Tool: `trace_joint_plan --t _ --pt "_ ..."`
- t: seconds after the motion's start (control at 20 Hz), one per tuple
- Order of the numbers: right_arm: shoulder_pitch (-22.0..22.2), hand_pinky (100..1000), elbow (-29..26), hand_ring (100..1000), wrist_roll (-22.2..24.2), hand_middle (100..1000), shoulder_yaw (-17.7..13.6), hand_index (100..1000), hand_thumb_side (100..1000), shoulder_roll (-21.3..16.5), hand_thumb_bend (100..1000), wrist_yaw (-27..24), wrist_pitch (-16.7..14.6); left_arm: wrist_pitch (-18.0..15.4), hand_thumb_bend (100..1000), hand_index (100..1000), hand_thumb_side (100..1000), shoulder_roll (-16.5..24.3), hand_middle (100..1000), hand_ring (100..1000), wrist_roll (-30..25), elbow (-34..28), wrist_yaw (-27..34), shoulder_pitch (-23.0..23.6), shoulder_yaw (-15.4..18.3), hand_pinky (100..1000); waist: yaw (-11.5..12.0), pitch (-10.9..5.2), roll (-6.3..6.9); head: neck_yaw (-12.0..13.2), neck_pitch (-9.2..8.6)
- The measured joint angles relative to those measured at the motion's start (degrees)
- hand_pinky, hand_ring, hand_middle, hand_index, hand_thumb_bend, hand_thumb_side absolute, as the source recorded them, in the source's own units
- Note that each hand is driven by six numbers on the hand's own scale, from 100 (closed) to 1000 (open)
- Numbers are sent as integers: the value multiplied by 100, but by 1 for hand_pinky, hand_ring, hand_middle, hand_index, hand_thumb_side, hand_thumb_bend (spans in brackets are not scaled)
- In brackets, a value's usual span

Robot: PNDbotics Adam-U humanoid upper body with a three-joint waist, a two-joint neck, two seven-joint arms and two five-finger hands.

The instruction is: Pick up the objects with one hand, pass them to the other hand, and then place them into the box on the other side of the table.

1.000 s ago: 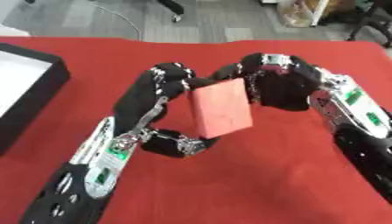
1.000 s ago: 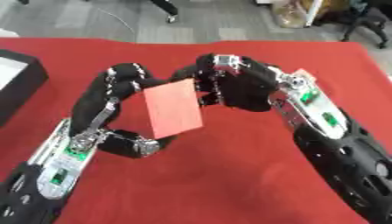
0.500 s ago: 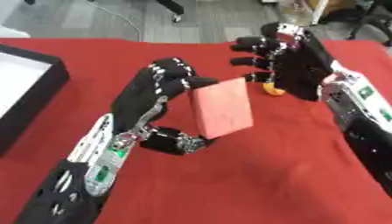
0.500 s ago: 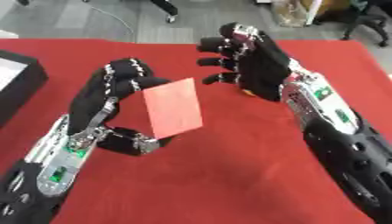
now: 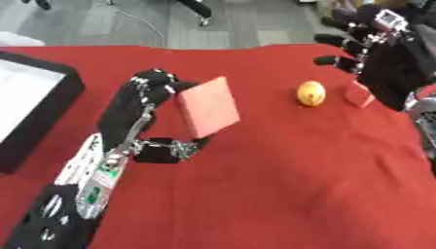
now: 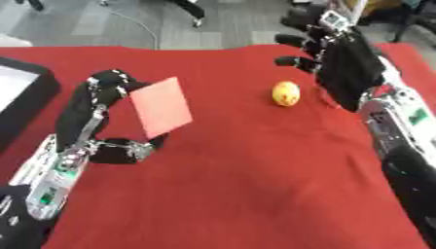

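The left hand (image 5: 145, 104) holds a pink cube-shaped block (image 5: 207, 107) up off the counter (image 5: 255, 194). Its fingers curl over the block's top left edge and its thumb sits under the bottom edge, so the block is pinched between them. The block is tilted, with one face turned toward the camera.

The right hand (image 6: 345, 68) is up at the far right side. Its fingers are spread out and straight, and it holds nothing. It hangs above the counter, just beside a small yellow-orange ball (image 6: 286, 93).

One second ago the right hand was pressed close against the pink block, right next to the left hand. Half a second ago it was opening and pulling away. Now it is well apart from the block, over by the ball. The left hand has kept the block all this time and has moved it only a little.

The ball lies on the red cloth of the counter. A small pink piece (image 5: 358, 94) lies just to its right, partly hidden by the right hand. A black box (image 5: 60, 104) with a white inside sits at the left edge of the counter. Behind the counter there is a grey floor with chair legs (image 5: 197, 9) on it.
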Motion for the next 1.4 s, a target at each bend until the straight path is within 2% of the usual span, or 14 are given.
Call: trace_joint_plan --t 0.15,0.2,0.3,0.5,0.7,0.85,0.9,0.95,1.0,1.05,1.1,1.2,1.3,1.4 --pt "160 731 -12 887 -45 892 -265 848 551 -78 100 177 -338 451 122 636 438 368 465 464 -219 -230 143 259 394 569 -72 -28 97 153 -6" --pt "192 731 -12 887 -59 892 -320 849 540 -103 100 226 -416 639 166 649 450 512 476 477 -349 -319 202 341 535 578 -90 -57 123 216 -7" --pt "226 732 -14 883 -42 886 -385 850 541 -141 100 340 -554 1093 237 671 474 843 498 495 -682 -506 316 504 845 596 -117 -105 169 374 -24" --pt "329 730 -15 882 129 886 -412 850 538 -155 100 625 -727 2034 311 710 519 1540 535 524 -1495 -647 486 797 1416 614 -169 -140 251 777 -55" --pt "400 729 -15 882 256 885 -412 850 539 -151 100 863 -769 2811 310 714 516 2127 541 532 -2230 -183 701 893 1872 618 -204 -170 279 1195 -71" --pt "444 729 -15 882 319 884 -412 850 540 -143 100 972 -751 3241 293 705 492 2401 531 526 -2401 502 750 843 2106 609 -229 -170 283 1404 -105" --pt "444 729 -15 881 338 883 -411 849 541 -135 100 996 -749 3331 447 812 608 2456 626 597 -2413 724 765 814 2138 663 -234 -170 283 1443 -109" --pt "447 729 -15 881 354 883 -411 849 540 -117 100 1018 -742 3411 498 838 649 2518 656 614 -2470 1021 793 767 2150 674 -257 -170 283 1479 -119" --pt "449 729 -15 881 367 883 -411 849 541 -90 100 1041 -735 3462 609 869 723 2574 710 650 -2549 1348 825 684 2150 695 -285 -170 283 1512 -131" --pt "451 729 -15 881 385 882 -411 849 541 -73 100 1059 -732 3471 654 879 741 2622 731 665 -2626 1657 861 597 2148 701 -302 -170 283 1536 -146" --pt "454 729 -15 880 403 881 -410 849 542 -47 100 1073 -733 3447 738 909 777 2664 777 699 -2682 1918 898 526 2147 716 -312 -170 283 1557 -154" --pt "477 728 -15 879 437 878 -410 849 542 -7 100 1102 -728 3346 794 925 810 2719 797 704 -2726 2260 966 435 2147 716 -335 -170 283 1580 -156" --pt "495 727 -15 877 468 876 -410 850 540 19 100 1138 -734 3217 837 940 850 2735 821 718 -2697 2347 1026 403 2147 724 -343 -170 281 1588 -156" --pt "497 729 -15 878 522 878 -410 853 529 40 100 1173 -763 3088 798 934 819 2746 804 695 -2632 2249 1063 399 2154 699 -345 -170 281 1581 -156"
